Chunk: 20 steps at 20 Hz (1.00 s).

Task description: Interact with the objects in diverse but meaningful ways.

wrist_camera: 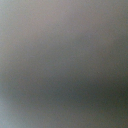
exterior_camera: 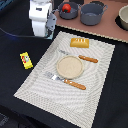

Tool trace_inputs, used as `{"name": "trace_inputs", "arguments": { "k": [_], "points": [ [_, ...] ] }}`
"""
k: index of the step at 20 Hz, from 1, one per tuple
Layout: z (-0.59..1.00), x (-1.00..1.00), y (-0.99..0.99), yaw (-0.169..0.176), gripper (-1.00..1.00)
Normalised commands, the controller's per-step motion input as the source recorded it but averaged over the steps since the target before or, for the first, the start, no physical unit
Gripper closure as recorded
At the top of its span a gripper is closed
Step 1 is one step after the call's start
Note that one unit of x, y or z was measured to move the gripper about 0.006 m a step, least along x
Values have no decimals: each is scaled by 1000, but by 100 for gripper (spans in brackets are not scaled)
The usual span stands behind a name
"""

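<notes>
In the exterior view my gripper [exterior_camera: 48, 34] hangs at the back left, above the far left corner of the striped placemat [exterior_camera: 45, 85]. Its fingers are dark against the dark table, so I cannot tell how the jaws stand. Just to its right a small red ball-like food [exterior_camera: 65, 8] lies in a grey pot [exterior_camera: 69, 12]. A larger grey two-handled pot [exterior_camera: 93, 15] stands beside that. The orange-yellow bread loaf [exterior_camera: 80, 42] rests on the mat's far edge. The yellow packet lies on the dark table left of the mat. The wrist view is a grey blur.
A round tan plate [exterior_camera: 70, 66] sits mid-mat, with a wooden-handled knife [exterior_camera: 84, 58] behind it and a wooden-handled fork [exterior_camera: 67, 81] in front. The pots stand on a pinkish-brown board [exterior_camera: 112, 29]. A pale bowl [exterior_camera: 124, 18] shows at the right edge.
</notes>
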Motion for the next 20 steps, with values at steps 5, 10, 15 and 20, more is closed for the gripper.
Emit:
{"name": "trace_inputs", "arguments": {
  "k": [5,10,15,20],
  "points": [
    [-306,-225,-107,-32,100],
    [-170,-278,-73,-17,-100],
    [298,-104,188,6,-100],
    [752,-173,14,-12,-100]
  ]
}}
